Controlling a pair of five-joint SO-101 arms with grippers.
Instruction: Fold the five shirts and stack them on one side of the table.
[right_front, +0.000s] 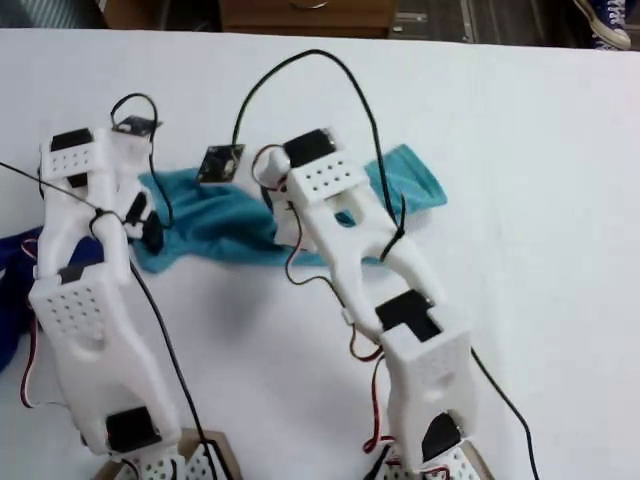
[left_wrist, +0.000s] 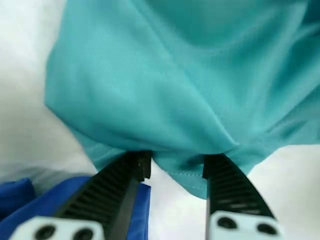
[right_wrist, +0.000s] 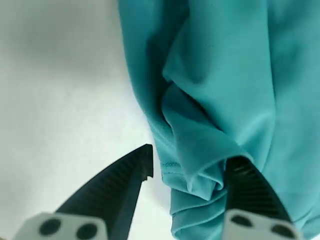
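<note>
High camera overlooks table (right_front: 520, 150); both wrist cameras closely share the teal shirt (right_front: 220, 225)

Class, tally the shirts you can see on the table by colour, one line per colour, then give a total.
Teal shirt: 1
Blue shirt: 1
Total: 2

Left tool (left_wrist: 175, 167) partly open, right tool (right_wrist: 192, 166) – likewise
</note>
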